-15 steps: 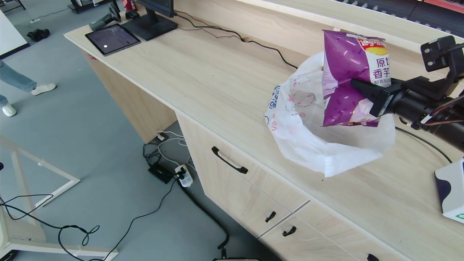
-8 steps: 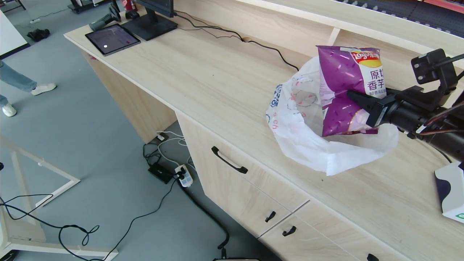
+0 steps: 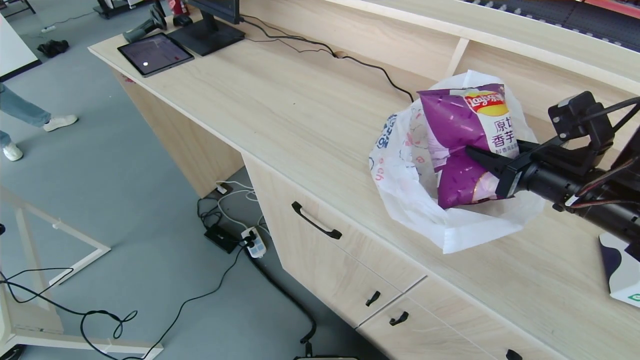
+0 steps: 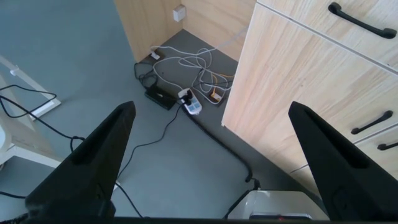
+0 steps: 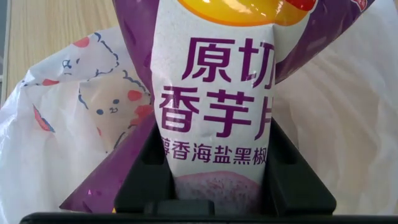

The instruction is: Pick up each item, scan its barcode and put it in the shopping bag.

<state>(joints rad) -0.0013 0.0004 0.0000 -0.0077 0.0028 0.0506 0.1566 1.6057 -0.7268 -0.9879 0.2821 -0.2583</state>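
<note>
The right hand (image 3: pixel 492 151) is clamped on a purple chip bag (image 3: pixel 460 135), its black fingers pinching the pack across the middle from both sides. In the right wrist view the hand (image 5: pixel 214 158) grips the pack's white printed panel (image 5: pixel 214 93). The chip bag stands roughly upright, with its lower end inside the open mouth of the white plastic shopping bag (image 3: pixel 405 175) and its top above the bag's near rim. The shopping bag sits on the light wooden table (image 3: pixel 280 105), near the front edge and above the drawers.

The left hand (image 4: pixel 211 109) is spread wide and holds nothing. It hangs over the grey floor beside the table's drawer front (image 4: pixel 292 68).

At the table's far end lie a tablet (image 3: pixel 155 53), a monitor base (image 3: pixel 207 36) and a grey handheld scanner (image 3: pixel 145 25). A black cable (image 3: pixel 350 57) runs across the top towards the shopping bag. A white box (image 3: pixel 622 265) sits at the table's right edge. A power strip (image 3: pixel 252 242) and loose cords lie on the floor below.
</note>
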